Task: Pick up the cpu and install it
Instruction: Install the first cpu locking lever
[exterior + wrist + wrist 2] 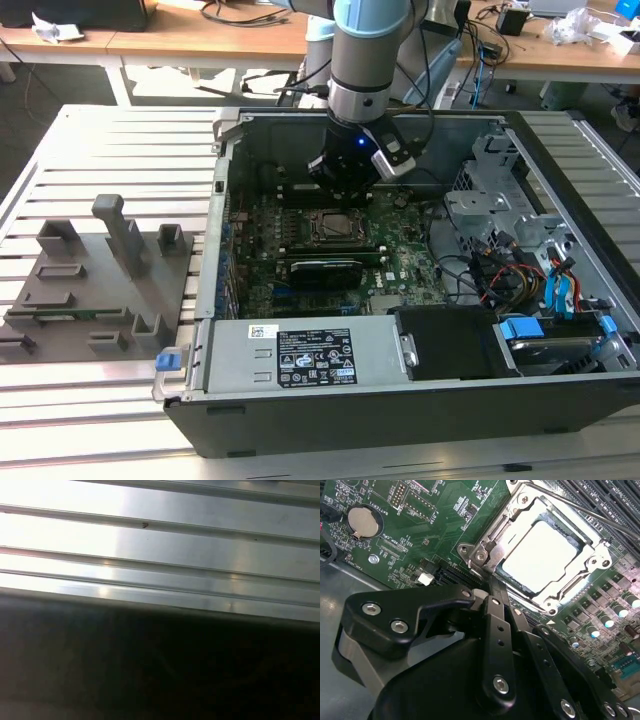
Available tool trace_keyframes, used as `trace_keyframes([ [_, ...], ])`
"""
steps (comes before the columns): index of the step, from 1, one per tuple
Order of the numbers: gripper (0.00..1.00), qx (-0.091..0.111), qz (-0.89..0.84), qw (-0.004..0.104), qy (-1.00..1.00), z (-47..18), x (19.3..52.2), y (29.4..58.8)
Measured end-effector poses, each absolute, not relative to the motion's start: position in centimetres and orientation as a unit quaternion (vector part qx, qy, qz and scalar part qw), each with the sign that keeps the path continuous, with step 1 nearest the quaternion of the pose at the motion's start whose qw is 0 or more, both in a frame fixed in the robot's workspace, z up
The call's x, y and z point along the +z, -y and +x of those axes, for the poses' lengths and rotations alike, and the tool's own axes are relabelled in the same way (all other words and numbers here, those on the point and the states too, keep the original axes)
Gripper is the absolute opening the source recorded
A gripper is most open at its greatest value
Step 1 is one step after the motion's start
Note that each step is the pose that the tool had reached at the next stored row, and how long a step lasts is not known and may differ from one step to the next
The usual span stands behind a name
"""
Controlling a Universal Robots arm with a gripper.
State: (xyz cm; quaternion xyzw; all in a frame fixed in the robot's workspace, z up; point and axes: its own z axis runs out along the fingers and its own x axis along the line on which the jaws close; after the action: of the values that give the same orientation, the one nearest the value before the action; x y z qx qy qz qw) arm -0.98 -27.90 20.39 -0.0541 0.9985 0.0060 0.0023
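cpu (542, 555) seated in socket, just beyond claw (492, 587).

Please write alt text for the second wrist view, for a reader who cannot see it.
The cpu, a shiny square chip, sits inside the metal socket frame on a green motherboard. The black gripper is in the foreground, beside the frame.

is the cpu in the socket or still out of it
In. In the second wrist view the cpu lies flat inside the socket frame on the motherboard, with the gripper just beside it.
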Motion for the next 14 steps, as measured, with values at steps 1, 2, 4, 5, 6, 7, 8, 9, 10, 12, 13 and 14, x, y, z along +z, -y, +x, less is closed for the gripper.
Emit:
trace_keyframes([
  [1, 0.11, 0.006, -0.054, 0.002, -0.999, -0.98, 20.40, 27.91],
  [2, 0.11, 0.006, -0.054, 0.002, -0.999, -0.98, 20.40, 27.91],
  [4, 0.11, 0.006, -0.054, 0.002, -0.999, -0.93, 20.32, 27.93],
  [5, 0.11, 0.007, -0.054, 0.002, -0.999, -0.92, 20.29, 27.92],
  [6, 0.11, 0.008, -0.054, 0.002, -0.998, -0.91, 20.27, 27.92],
  [7, 0.11, 0.010, -0.054, 0.003, -0.998, -0.88, 20.21, 27.90],
  [8, 0.11, 0.013, -0.054, 0.003, -0.998, -0.88, 20.21, 27.90],
  [9, 0.11, 0.016, -0.054, 0.003, -0.998, -0.88, 20.22, 27.91],
  [10, 0.11, 0.023, -0.054, 0.003, -0.998, -0.88, 20.22, 27.91],
  [12, 0.11, 0.027, -0.054, 0.003, -0.998, -0.88, 20.24, 28.03],
  [13, 0.11, 0.028, -0.054, 0.003, -0.998, -0.88, 20.27, 28.12],
  [14, 0.11, 0.027, -0.054, 0.003, -0.998, -0.88, 20.34, 28.30],
])
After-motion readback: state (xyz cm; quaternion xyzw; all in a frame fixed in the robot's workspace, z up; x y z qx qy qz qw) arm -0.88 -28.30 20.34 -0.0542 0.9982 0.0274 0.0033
